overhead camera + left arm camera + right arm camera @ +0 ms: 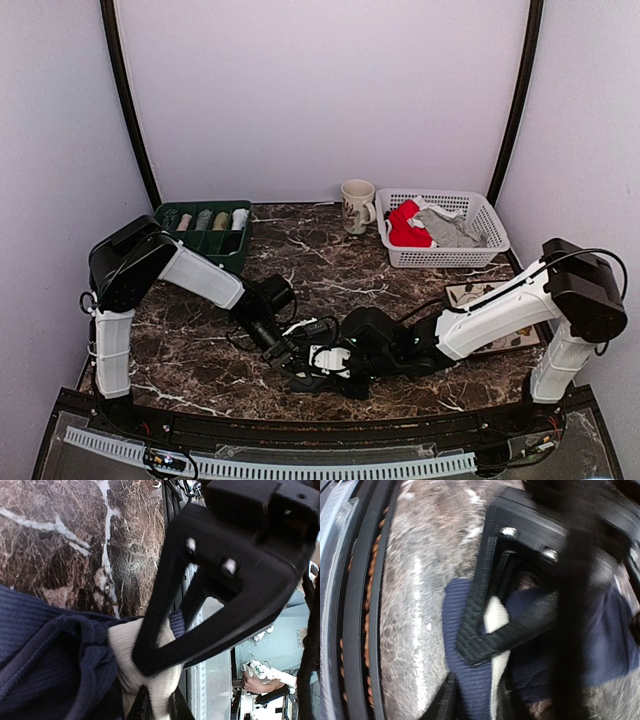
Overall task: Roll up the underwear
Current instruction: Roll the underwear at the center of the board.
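The dark navy underwear (45,665) lies bunched on the marble table near the front edge, with a cream-white inner patch (125,645) showing. My left gripper (155,680) is shut on that patch. My right gripper (475,675) is closing on the same navy underwear (470,690) from the other side. In the top view the left gripper (298,355) and the right gripper (336,362) meet tip to tip and hide most of the garment. The red underwear (405,226) and the light grey one (450,230) lie in the white basket (445,258).
A green divided tray (205,245) at the back left holds several rolled garments. A mug (356,205) stands beside the basket. A flat patterned board (470,293) lies under the right arm. The table's front rail (300,465) is close in front of the grippers.
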